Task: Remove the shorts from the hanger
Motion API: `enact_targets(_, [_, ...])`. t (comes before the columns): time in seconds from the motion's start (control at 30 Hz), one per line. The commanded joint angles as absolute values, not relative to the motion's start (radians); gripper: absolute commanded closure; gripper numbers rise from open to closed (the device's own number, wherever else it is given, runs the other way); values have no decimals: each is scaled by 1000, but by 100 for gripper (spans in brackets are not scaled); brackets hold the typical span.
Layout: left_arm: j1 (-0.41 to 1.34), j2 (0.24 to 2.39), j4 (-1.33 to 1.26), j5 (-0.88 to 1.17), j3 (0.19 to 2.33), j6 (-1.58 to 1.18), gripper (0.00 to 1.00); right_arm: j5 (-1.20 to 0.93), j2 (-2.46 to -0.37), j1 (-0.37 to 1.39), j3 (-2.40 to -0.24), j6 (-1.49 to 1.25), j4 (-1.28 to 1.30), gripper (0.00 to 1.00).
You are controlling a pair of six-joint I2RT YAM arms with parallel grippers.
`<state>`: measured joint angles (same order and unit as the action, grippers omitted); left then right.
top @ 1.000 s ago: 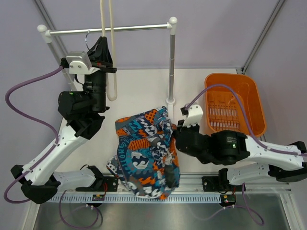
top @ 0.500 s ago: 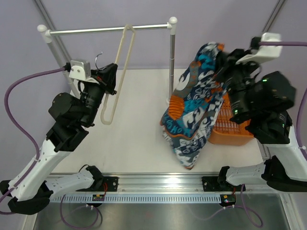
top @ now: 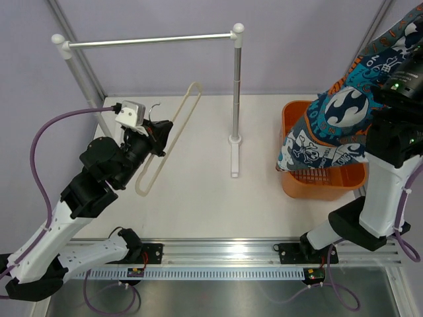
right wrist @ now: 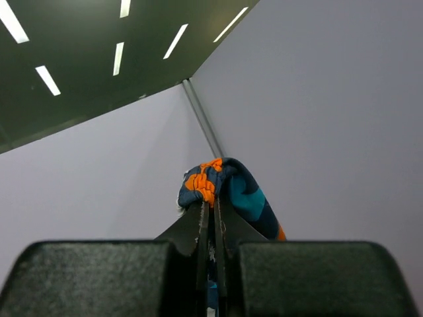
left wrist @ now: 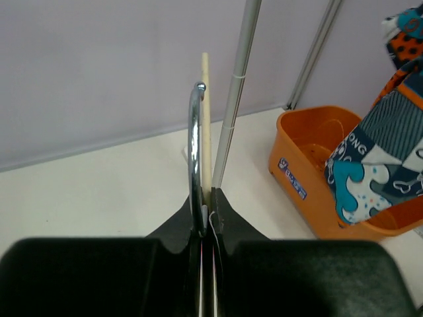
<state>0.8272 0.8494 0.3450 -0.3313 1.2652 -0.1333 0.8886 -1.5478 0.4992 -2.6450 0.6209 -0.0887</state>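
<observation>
Table (top: 198, 198): flat, smooth, cream-white top, lying under both grippers.
Rail (top: 152, 41): thin silver metal bar with white knob ends on a slim upright post. It stands beyond the left gripper and well apart from it.
Shorts (top: 344, 112): soft, crumpled fabric in a busy blue, teal, orange, white and black print. They hang down in loose folds from the right gripper, well clear of the hanger.
Basket (top: 324, 185): orange plastic, rectangular, with slotted walls, below the right gripper. The shorts' lower edge hangs over its mouth; I cannot tell whether it touches.
Hanger (top: 141, 192): thin cream loop, long and narrow, tilted. It reaches forward past the left gripper's tips, off the rail.
Left gripper (left wrist: 206, 198): black fingers pressed together on the hanger's neck, beside its hook.
Right gripper (right wrist: 210, 211): raised high, black fingers pinched tight on a bunched fold of the shorts.
Hook (left wrist: 193, 145): small, shiny bent wire rising just left of the cream rod, between the left fingertips.
</observation>
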Motion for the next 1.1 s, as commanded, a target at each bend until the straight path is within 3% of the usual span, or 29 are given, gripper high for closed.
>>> enact_targets(0.0, [833, 807, 339, -307, 1253, -129, 100, 775, -1550, 398, -2610, 424, 65, 100])
enact_targets(0.47, [831, 772, 362, -330, 1216, -112, 100, 649, -1479, 311, -2182, 60, 256, 100])
enact_targets(0.63, [831, 772, 360, -334, 1209, -112, 100, 630, -1480, 308, -2140, 6, 342, 100])
enact_targets(0.77, [831, 772, 361, -341, 1206, -110, 100, 661, -1416, 256, -1955, -136, 414, 100])
enact_targets(1.07, [831, 853, 443, -370, 1284, -123, 100, 440, -1255, 65, -1420, -443, 502, 100])
